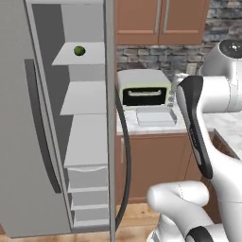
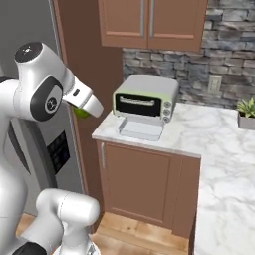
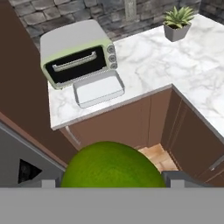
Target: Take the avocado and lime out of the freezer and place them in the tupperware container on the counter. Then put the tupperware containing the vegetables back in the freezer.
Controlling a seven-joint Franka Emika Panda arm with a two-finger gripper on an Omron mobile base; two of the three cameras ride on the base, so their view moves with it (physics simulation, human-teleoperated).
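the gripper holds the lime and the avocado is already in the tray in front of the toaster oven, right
Not quite. The gripper does hold the lime, but the avocado lies on a high shelf in the freezer, as the left base view shows. The tray in front of the toaster oven holds nothing.

A home kitchen

We see a toaster oven on marbled desk, wooden cabinets, an open freezer.
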